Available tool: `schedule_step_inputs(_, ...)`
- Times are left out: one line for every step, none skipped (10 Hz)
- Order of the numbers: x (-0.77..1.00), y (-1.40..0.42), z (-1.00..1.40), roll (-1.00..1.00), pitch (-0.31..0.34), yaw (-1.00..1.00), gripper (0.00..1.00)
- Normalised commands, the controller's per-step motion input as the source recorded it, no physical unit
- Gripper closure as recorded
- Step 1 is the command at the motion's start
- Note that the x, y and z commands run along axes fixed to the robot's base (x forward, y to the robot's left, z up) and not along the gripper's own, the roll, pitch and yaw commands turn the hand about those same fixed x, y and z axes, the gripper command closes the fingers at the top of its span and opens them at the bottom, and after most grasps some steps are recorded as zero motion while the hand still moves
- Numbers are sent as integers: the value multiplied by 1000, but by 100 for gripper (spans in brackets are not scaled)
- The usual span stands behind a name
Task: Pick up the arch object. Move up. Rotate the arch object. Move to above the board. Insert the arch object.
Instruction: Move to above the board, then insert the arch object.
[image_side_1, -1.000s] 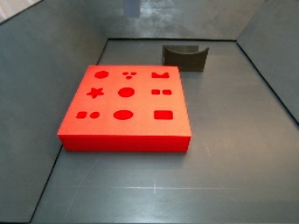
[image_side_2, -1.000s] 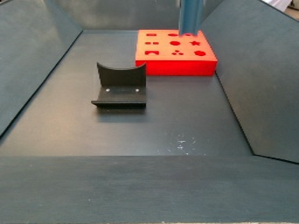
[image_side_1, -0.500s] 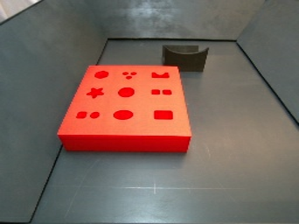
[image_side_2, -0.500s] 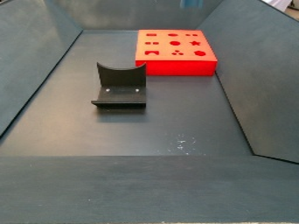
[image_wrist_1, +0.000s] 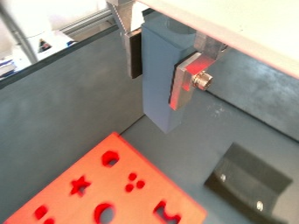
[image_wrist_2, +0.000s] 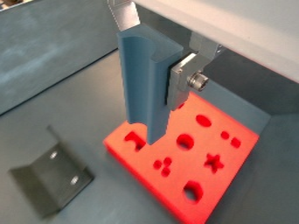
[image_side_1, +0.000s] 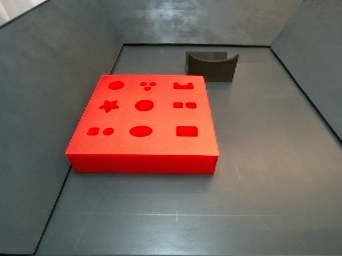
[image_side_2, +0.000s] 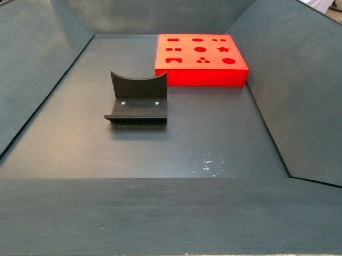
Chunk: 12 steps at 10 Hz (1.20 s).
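Closest to the wrist cameras: gripper clamped on the arch object, silver finger plate pressed flat against one broad face, opposite finger hidden behind the slab. Held high, out of both side views, probably to keep clear of the floor while carrying. Long axis of the arch object close to vertical, lower end pointing down toward the board; arched end visible at the top.

Further off: board lying flat below, cut-outs facing up, ready to receive the piece. In a side view, fixture standing at about 7 o'clock from the board, well apart, empty. Likely stage: travel toward above the board; arch cut-out not yet lined up.
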Motion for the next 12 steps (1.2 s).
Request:
schedule_step_inputs(227,-1000,166,96,134,-14,100)
schedule_step_inputs(244,-1000,170,80,142,-1,100)
schedule_step_inputs(277,-1000,169,69,145,3,100)
schedule_step_inputs(302,-1000,176,68,142,10,100)
schedule_step_inputs(258,-764,135,81,140,10,100)
schedule_step_inputs(202,-481,87,85,134,10,100)
schedule_step_inputs(134,-251,52,70,114,10,100)
schedule_step_inputs(289,91,-266,-246,11,-129,100)
schedule_step_inputs(149,117,-240,-243,0,-106,100)
schedule_step_inputs(0,377,-486,-43,0,0,100)
schedule_step_inputs(160,463,-563,1,34,60,100)
schedule_step_inputs(126,466,-580,1,0,269,100)
